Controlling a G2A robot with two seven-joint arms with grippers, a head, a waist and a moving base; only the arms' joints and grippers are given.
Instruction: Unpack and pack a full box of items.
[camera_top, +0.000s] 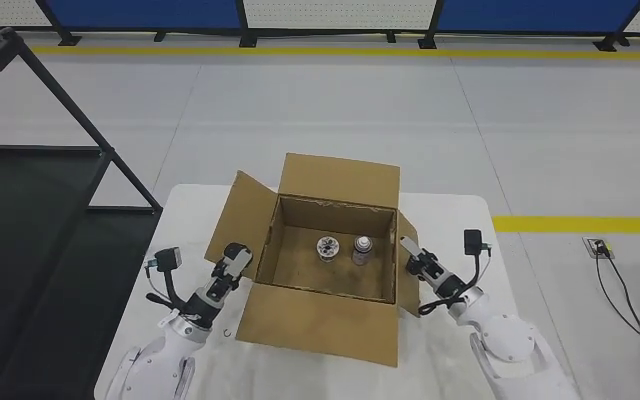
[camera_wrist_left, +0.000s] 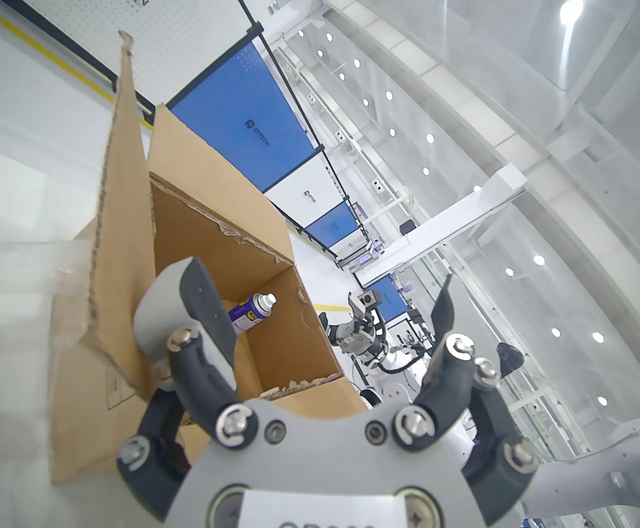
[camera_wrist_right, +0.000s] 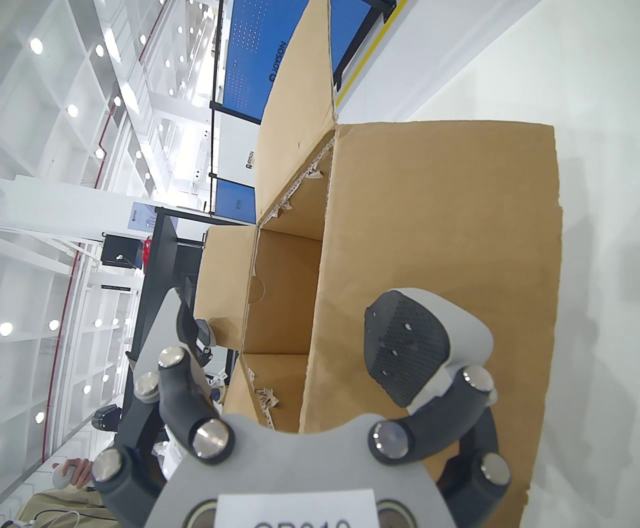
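Fingers (camera_wrist_left: 207, 305) of left gripper (camera_top: 240, 258) and right gripper (camera_top: 415, 255) spread — box (camera_top: 320, 325) between them.

Bright ceiling lamps (camera_wrist_left: 538, 259), soft shadows

Dark lettering is printed on the blue partition panels (camera_wrist_left: 250, 132). A faint mark is stamped on the cardboard box (camera_wrist_left: 100, 400). Characters (cut off at the edge) are carried by a white label (camera_wrist_left: 320, 512).

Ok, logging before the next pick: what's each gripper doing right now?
Left gripper: open, empty, beside the open brown cardboard box.
Right gripper: open, empty.
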